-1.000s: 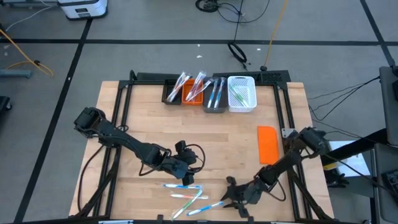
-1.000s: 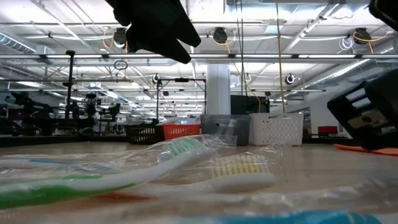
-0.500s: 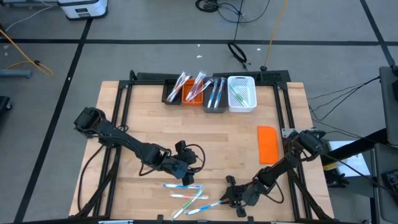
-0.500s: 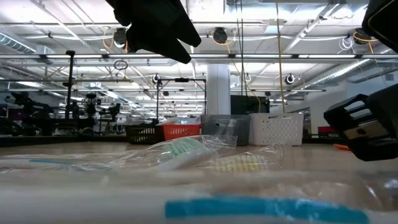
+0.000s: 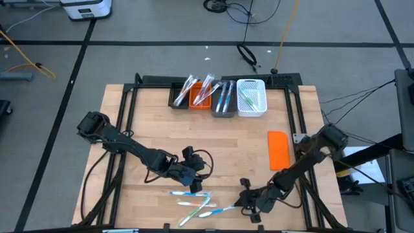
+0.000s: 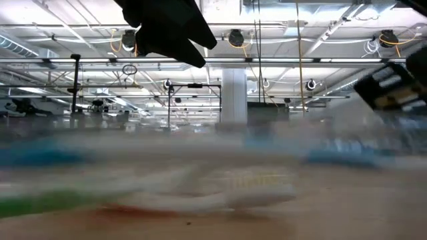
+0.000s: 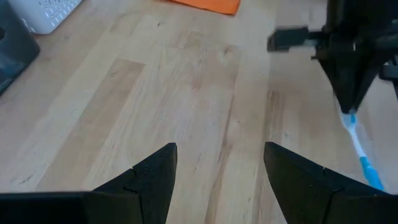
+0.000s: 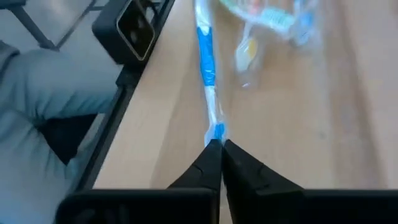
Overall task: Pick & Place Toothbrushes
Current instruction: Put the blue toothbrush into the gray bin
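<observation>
Blue toothbrush (image 8: 206, 56) lying at the near table edge, long axis running straight out from the right gripper (image 8: 218, 148), jaws pressed together and pinching its near end; seen from above, pointing leftward from that gripper toward the loose toothbrushes (image 5: 194, 200), far from the bins (image 5: 220, 97) across the table. Left gripper (image 7: 221, 165) hovering just beside the pile, jaws spread, holding nothing, nearer the pile but not the blue one. Low view smeared, so hard judging whether the brush is touching the table or lifted.
</observation>
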Tool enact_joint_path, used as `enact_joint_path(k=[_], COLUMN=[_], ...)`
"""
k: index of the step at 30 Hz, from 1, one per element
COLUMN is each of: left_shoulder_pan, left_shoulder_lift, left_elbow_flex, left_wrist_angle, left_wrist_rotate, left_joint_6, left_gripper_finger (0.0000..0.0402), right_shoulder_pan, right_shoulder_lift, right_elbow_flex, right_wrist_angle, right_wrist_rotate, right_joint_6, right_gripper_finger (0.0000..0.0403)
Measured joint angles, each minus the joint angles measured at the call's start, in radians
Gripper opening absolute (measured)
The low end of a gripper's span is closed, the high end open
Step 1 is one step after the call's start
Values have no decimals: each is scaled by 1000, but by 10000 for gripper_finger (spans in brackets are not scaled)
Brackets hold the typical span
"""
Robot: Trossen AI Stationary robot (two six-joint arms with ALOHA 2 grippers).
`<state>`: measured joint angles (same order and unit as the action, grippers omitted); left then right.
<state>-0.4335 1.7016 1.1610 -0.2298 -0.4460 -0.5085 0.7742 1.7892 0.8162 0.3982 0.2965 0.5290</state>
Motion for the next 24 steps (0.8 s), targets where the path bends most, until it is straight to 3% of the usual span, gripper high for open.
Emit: enact_joint_path(k=[6,12,19,24], left_shoulder_pan=[0,2,16,32], left_shoulder_lift=[0,0,0,0], left_elbow_flex=[0,0,0,0], left_wrist_angle=[16,82,155,152], left_wrist_rotate=[16,126,332,417], left_joint_6=[-29,-29,-87,-141], left_gripper_finger=[244,244,244,244], right_shoulder_pan=[-15,-46,-101,-136], right_shoulder_lift=[-140,-252,-277,-276], right_elbow_flex=[0,0,11,37], right_wrist_angle=[-131,-207,-242,-263], right_wrist_rotate=[51,76,73,70], right_joint_6=[-56,-120,-174,-205], right_gripper_finger=[1,0,0,0])
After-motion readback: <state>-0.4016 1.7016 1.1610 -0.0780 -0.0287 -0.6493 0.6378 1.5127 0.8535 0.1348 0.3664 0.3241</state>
